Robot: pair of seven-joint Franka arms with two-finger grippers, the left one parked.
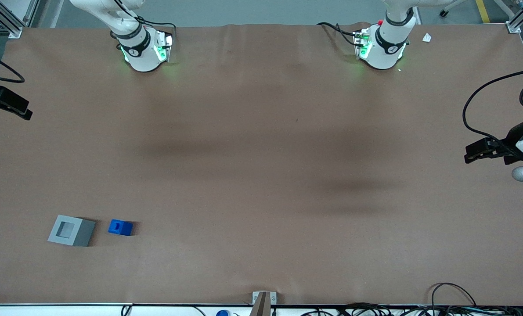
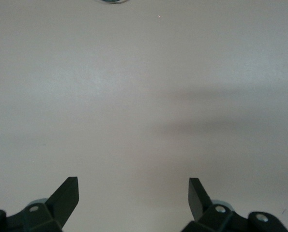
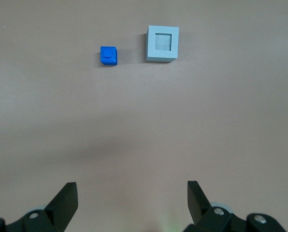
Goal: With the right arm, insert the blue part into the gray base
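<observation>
Gripper [image 3: 129,200] of mine hangs wide open and empty, well apart from the blue part [image 3: 108,55] — a skewed grasp could jam it at the gray base [image 3: 162,43] recess.

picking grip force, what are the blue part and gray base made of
Blue part: likely hard plastic, saturated colour, crisp edges. Gray base: likely matte plastic, flat light top, darker sides, square recess. The claw is open, high above the table, nothing held.

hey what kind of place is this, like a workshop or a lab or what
Most likely a robotics lab bench. Two white arm bases are bolted to a brown-covered table with loose cables along its edges. The only work items are the blue part beside the gray base. The right arm's gripper hangs open above the table, apart from both.
</observation>
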